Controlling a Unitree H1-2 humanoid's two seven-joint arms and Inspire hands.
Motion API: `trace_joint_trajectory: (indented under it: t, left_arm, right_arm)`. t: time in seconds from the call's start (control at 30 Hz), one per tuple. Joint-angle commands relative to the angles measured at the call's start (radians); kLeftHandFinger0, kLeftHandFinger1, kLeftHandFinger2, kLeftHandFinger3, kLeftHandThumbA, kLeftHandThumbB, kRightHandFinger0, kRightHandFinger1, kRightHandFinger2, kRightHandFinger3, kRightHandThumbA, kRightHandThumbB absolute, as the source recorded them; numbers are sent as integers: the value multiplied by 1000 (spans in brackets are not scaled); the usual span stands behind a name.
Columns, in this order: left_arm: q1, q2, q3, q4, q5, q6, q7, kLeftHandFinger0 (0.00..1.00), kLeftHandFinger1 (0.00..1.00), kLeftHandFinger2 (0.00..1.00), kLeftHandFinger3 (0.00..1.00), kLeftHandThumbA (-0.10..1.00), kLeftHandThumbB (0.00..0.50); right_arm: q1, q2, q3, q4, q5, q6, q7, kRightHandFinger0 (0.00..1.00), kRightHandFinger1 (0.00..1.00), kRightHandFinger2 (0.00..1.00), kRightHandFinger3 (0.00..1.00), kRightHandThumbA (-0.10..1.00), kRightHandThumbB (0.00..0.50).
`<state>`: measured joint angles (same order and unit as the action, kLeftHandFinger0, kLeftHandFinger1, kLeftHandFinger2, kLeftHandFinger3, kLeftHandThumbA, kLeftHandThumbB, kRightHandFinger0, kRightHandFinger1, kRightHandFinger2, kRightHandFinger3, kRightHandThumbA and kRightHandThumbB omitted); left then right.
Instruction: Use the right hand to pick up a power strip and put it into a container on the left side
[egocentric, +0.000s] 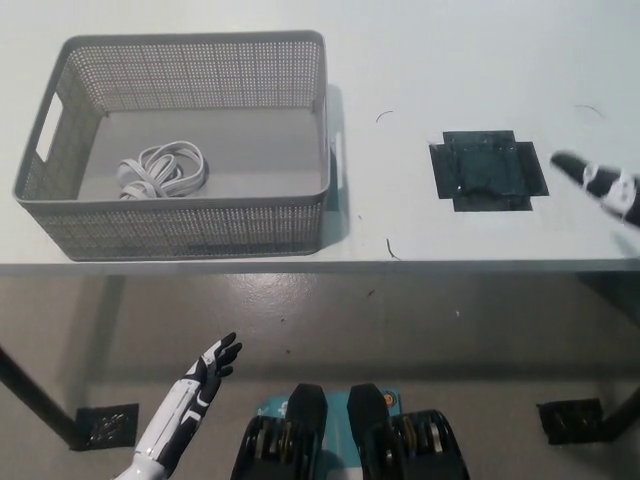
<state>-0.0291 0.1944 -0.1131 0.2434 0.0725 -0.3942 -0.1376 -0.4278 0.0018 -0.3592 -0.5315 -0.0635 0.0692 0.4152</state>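
Observation:
A grey perforated basket stands on the left part of the white table. Inside it, on the floor near the front left, lies a coil of white cable; no strip body shows apart from this coil. My black right hand only pokes in at the right edge, over the table just right of a black tape patch, and holds nothing that I can see. Below the table's front edge at the lower left hangs my white left hand, open with its fingers spread.
A black tape patch marks the table right of centre. Bare table lies between basket and patch. The table's front edge crosses the picture, with grey floor below and black tape squares on it.

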Motion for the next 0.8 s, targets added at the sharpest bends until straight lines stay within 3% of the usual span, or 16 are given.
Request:
trace_joint_trajectory:
  t: [0.0,0.03,0.07,0.1,0.13,0.23,0.37,0.4,0.5,0.77]
  left_arm:
    - [-15,7,-11,-28,9,-76,-12,1000,1000,1000,1000,1000,298]
    - [-15,7,-10,-28,9,-76,-11,1000,1000,1000,1000,1000,299]
    - [-15,5,-9,-30,8,-76,-10,1000,1000,1000,1000,1000,303]
    - [-14,5,-8,-32,9,-76,-9,1000,1000,1000,1000,1000,303]
    - [-13,4,-8,-36,13,-76,-5,1000,1000,1000,1000,1000,301]
    - [-15,7,-6,-36,7,-76,-8,1000,1000,1000,1000,1000,300]
    - [-11,8,-6,-42,11,-76,-4,1000,1000,1000,1000,1000,309]
    - [-12,8,-6,-42,10,-76,-4,1000,1000,1000,1000,1000,310]
    - [-11,11,-5,-45,8,-76,-5,1000,1000,1000,1000,1000,307]
    - [-26,17,-3,-41,3,-76,-11,1000,1000,1000,1000,1000,312]
  right_arm:
    - [164,8,150,-107,-84,-539,-140,1000,1000,1000,1000,1000,257]
    - [183,4,161,-96,-74,-539,-130,1000,1000,1000,1000,1000,255]
    - [228,0,175,-66,-56,-539,-99,1000,1000,1000,1000,1000,323]
    - [271,-5,191,-35,-44,-539,-84,1000,1000,1000,1000,1000,331]
    - [308,-1,212,-5,-58,-539,-116,1000,1000,1000,1000,1000,249]
    - [409,-21,267,71,-139,-539,-185,1000,1000,1000,1000,1000,206]
    - [456,-49,307,201,-204,-539,-216,1000,1000,1000,1000,1000,259]
    - [459,-31,296,235,-222,-539,-201,1000,1000,1000,1000,1000,327]
    - [460,-58,335,324,-285,-539,-233,1000,1000,1000,1000,1000,291]
    - [425,-103,381,543,-269,-539,-255,1000,1000,1000,1000,1000,293]
